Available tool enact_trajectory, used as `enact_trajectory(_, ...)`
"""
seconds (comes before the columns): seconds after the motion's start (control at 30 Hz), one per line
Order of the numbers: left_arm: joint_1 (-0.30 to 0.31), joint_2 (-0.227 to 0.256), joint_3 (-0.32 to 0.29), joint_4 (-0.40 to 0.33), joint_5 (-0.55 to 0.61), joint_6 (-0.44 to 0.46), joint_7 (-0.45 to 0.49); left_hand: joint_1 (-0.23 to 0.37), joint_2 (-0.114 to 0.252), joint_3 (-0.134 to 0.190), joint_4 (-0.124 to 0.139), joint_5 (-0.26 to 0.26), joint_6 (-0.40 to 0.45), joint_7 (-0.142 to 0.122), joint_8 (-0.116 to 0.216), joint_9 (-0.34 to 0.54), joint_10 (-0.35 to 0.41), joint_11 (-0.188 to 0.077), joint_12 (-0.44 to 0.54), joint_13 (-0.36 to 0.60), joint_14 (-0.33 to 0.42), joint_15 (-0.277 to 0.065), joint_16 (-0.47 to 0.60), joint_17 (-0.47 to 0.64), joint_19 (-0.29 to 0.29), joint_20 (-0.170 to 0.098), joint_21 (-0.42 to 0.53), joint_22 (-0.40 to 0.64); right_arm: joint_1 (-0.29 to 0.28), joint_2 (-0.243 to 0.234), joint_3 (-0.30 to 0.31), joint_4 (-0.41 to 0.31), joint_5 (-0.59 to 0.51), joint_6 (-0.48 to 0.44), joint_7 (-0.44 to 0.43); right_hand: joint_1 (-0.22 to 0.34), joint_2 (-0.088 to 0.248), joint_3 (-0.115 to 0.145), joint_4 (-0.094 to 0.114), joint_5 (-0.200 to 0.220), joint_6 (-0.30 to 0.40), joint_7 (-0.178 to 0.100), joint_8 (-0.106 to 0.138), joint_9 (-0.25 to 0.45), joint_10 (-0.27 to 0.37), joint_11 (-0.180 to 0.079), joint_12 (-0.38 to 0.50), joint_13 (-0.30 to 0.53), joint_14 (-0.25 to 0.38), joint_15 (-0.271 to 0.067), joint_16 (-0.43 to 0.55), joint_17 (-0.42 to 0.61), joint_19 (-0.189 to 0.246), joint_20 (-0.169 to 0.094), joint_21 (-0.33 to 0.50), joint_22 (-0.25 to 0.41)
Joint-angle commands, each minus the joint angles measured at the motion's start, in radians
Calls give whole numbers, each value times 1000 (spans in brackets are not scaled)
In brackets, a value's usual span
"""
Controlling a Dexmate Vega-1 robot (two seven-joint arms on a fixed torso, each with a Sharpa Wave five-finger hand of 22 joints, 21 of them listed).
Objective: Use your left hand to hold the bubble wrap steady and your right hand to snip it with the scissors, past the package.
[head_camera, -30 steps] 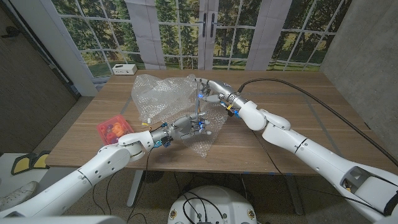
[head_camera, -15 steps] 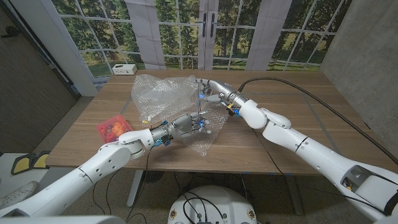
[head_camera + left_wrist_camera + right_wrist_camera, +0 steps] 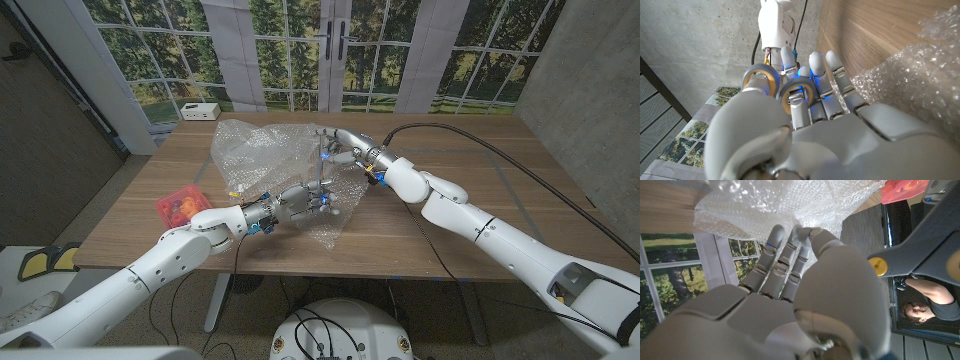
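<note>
A crumpled sheet of clear bubble wrap (image 3: 260, 150) lies across the middle of the wooden table (image 3: 480, 190). My left hand (image 3: 303, 200) is held over its near part with the fingers stretched out. The grey scissors (image 3: 321, 165) are held about level between my two hands. Their finger rings (image 3: 760, 80) sit on my left hand (image 3: 840, 135), around the thumb and the nearest finger. Their yellow pivot (image 3: 879, 266) is beside the thumb of my right hand (image 3: 790, 295). My right hand (image 3: 340, 148) reaches over the wrap (image 3: 790, 200) with its fingers extended; whether it grips the scissors is hidden.
A red package (image 3: 182, 205) lies at the table's left edge, apart from the wrap. A white box (image 3: 200, 111) sits at the far left corner. A black cable (image 3: 480, 140) runs over the right side. A person (image 3: 925, 310) appears in the right wrist view.
</note>
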Motion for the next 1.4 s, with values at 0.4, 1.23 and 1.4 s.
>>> enact_trajectory(0.4, 4, -2, 5, 12, 18, -42, -18, 72, 67, 105, -87, -4, -2, -1, -5, -5, 98, -109, -2, 5, -5, -106, 1, 11, -7, -1, 18, -2, 25, -8, 7, 12, 183, -36, 134, 24, -19, -5, -4, -12, 0, -4, 23, 28, 37, -40, -58, -49, 9, -106, 4, -26, -8, -90, 17, 2)
enact_trajectory(1.23, -2, 1, 13, 26, 64, -99, -39, 62, 68, 109, -76, -5, -27, -14, -11, 0, 69, -120, 4, 11, -16, -113, -14, 27, -25, -11, 38, -8, 35, -19, -9, -37, 205, -143, 157, 42, -12, -20, -1, -29, 159, -33, 52, 32, 47, -21, -69, -47, 8, -106, 15, -36, -3, -62, 23, 1)
enact_trajectory(1.4, -3, 2, 15, 30, 88, -128, -47, 51, 68, 112, -67, -2, -38, -20, -13, 0, 57, -130, -5, 0, -28, -117, -21, 46, -37, -13, 37, -10, 36, -20, -12, -44, 208, -160, 158, 44, -14, -20, -1, -28, 177, -37, 53, 33, 46, -25, -72, -46, 11, -106, 17, -38, -3, -58, 23, 1)
